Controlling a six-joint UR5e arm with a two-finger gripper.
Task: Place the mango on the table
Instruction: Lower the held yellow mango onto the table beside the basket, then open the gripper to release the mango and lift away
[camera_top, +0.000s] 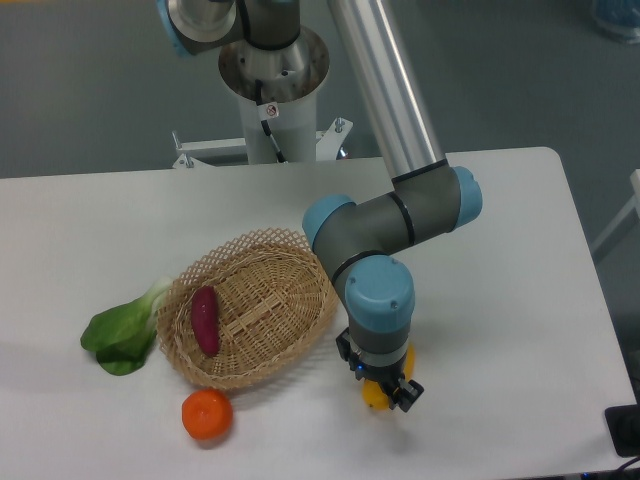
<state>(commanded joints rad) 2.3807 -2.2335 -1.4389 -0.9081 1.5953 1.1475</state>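
The mango (377, 396) is a yellow fruit, mostly hidden by the wrist, with a bit showing below and at the right of the gripper. My gripper (381, 392) is shut on it, low over the white table (500, 300), just right of the wicker basket's front edge. Whether the mango touches the tabletop I cannot tell.
An oval wicker basket (250, 305) holds a purple sweet potato (205, 320). A round orange (207, 414) lies in front of the basket. A green leafy vegetable (122, 332) lies at the basket's left. The arm's base post (272, 100) stands at the back.
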